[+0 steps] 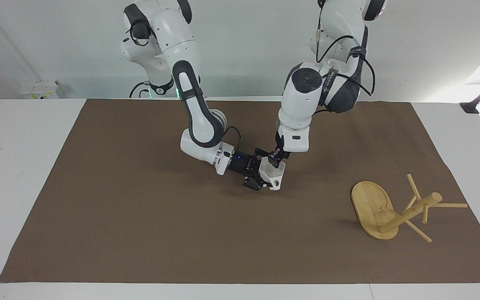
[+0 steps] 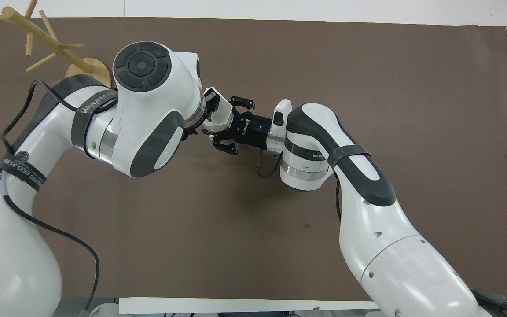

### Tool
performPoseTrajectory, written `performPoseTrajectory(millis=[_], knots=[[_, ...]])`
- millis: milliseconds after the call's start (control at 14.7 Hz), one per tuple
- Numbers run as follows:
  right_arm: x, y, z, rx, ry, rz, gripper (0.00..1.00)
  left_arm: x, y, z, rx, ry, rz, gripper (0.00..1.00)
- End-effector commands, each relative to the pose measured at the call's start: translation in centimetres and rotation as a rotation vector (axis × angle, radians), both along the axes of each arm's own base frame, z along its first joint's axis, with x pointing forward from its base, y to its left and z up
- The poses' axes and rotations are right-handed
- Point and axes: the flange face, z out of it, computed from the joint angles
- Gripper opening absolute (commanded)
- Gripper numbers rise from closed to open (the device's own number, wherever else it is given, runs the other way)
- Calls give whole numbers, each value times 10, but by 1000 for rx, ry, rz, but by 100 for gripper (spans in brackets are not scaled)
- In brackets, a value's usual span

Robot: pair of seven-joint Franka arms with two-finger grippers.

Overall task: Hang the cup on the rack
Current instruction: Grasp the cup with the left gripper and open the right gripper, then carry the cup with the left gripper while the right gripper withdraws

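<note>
The small white faceted cup (image 1: 276,176) is held a little above the brown mat near the table's middle, lying on its side with its mouth turned toward the left arm's end. My right gripper (image 1: 265,171) is shut on it, one finger on each side of its body. My left gripper (image 1: 274,159) has come down onto the cup's rim, touching it. In the overhead view the cup (image 2: 222,115) shows between the left gripper (image 2: 209,110) and the right gripper (image 2: 228,127). The bamboo rack (image 1: 408,210) stands upright on its base.
The rack (image 2: 46,37) lies near the left arm's end of the table, farther from the robots than the cup, with its oval base (image 1: 371,204) flat on the mat and its pegs pointing outward. A brown mat (image 1: 140,216) covers the table.
</note>
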Motion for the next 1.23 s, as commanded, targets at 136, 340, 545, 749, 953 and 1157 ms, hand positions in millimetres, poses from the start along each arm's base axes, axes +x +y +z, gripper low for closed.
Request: performPoseTrajectory(millis=[136, 340, 545, 749, 953, 1157], knots=[[-1, -2, 6, 3, -13, -17, 27, 0, -2, 0, -16, -13, 16, 0], [-1, -2, 6, 2, -10, -19, 41, 4, -2, 3, -23, -37, 17, 0], [7, -15, 9, -6, -11, -45, 100, 9, -1, 8, -8, -68, 8, 0], [30, -60, 30, -13, -57, -69, 100, 22, 9, 16, -43, -144, 31, 0], [44, -117, 29, -19, -85, -20, 100, 43, 44, 24, -128, -282, 97, 0], [59, -194, 27, -73, -114, 48, 100, 34, 79, 17, -232, -457, 136, 0]])
